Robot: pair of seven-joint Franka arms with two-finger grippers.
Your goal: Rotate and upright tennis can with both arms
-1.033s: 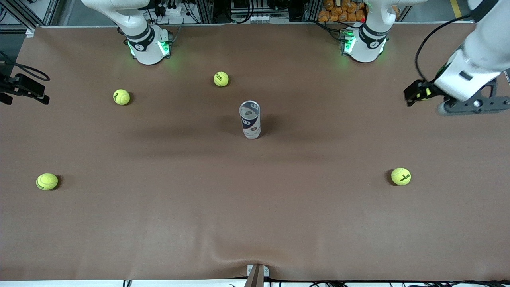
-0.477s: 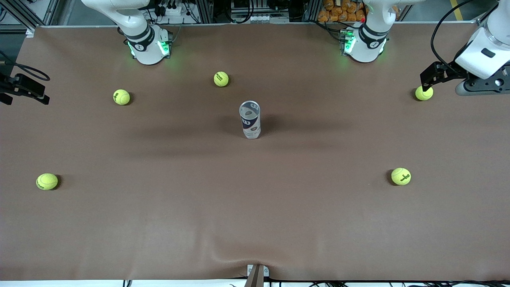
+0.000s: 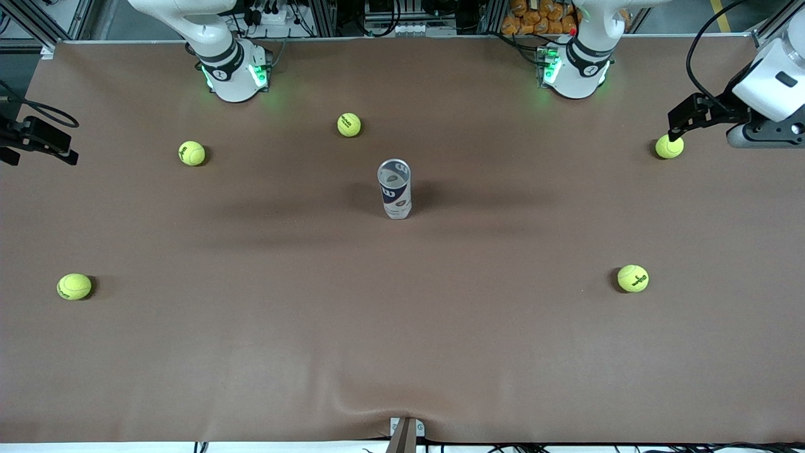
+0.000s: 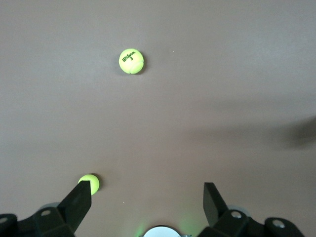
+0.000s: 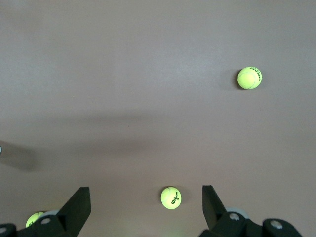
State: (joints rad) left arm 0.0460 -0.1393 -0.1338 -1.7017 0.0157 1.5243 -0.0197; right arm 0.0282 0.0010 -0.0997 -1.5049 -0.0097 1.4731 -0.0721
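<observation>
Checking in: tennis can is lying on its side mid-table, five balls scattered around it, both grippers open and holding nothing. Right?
Not quite: the tennis can is already standing upright mid-table, as the front view shows. The rest holds: five balls lie scattered around it, and the left gripper and right gripper are both open and hold nothing.

"Wilson 3" on tennis ball (image 4: 131, 61).

A brown table (image 3: 251, 352) carries the upright tennis can (image 3: 395, 189) and five tennis balls (image 3: 632, 278)
</observation>
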